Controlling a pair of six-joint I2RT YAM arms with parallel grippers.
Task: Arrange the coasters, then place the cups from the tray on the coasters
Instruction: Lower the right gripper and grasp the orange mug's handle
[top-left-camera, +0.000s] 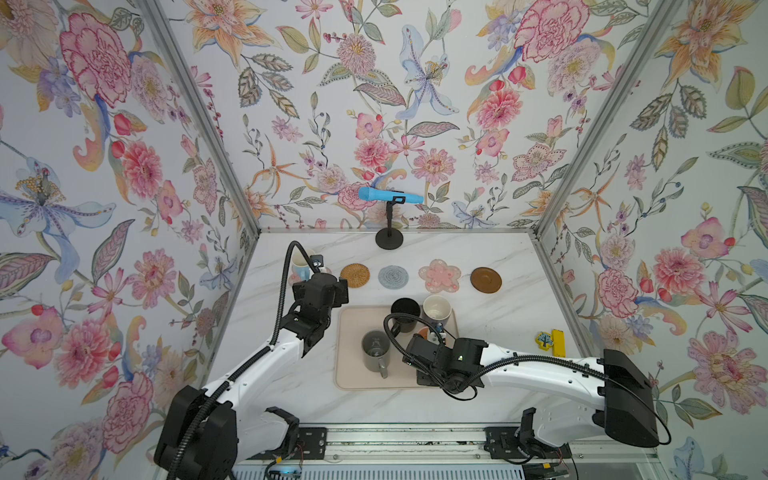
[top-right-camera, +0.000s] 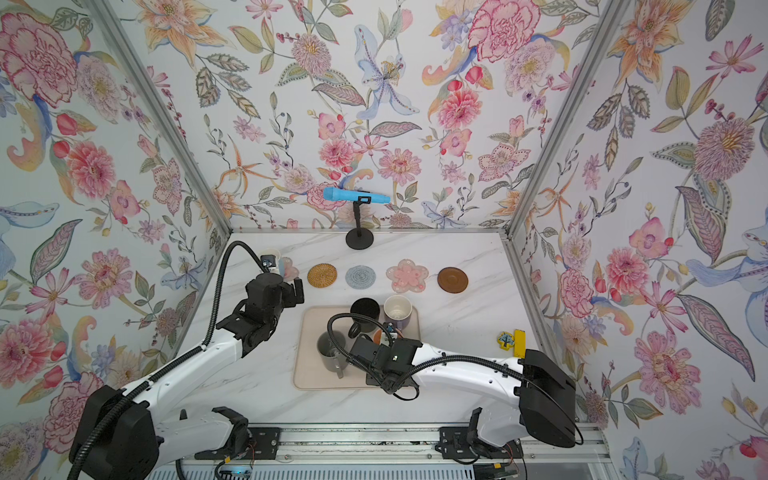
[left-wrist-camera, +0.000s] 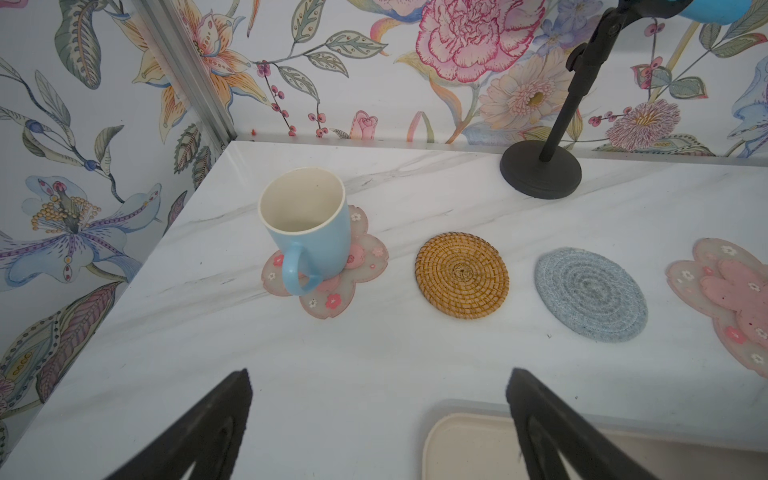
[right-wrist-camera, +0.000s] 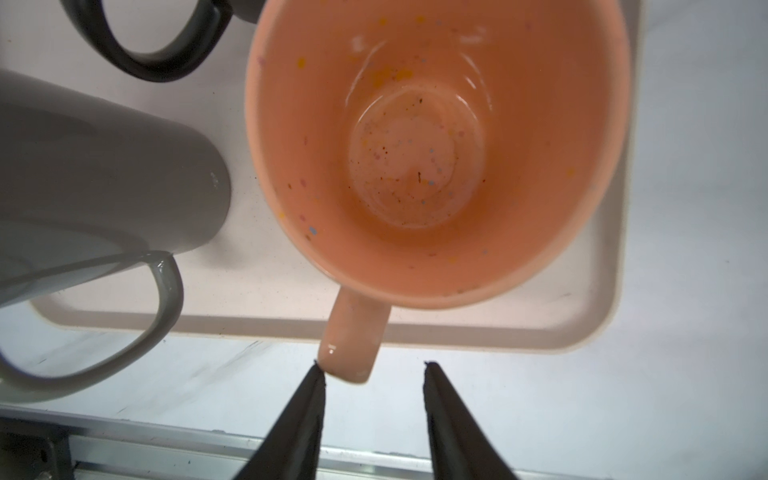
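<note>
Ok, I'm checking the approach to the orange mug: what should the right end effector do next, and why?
Probably ease the right end effector forward around the orange mug's handle. Its jaws stand open, and only the handle's end reaches between the fingers, touching one; shutting now would likely pinch just that tip.

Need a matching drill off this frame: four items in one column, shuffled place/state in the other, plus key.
Column 1
1. light blue ceramic mug
2. orange speckled ceramic mug
3. grey ceramic mug
4. round woven tan rattan coaster

Column 2
A. bare, nothing on it
B. on the beige rectangular tray, handle at the fingertips of the open right hand
C. off the tray, standing on a pink flower-shaped translucent coaster
D. on the tray's left part, untouched

Pairs: 1-C, 2-B, 3-D, 4-A
</note>
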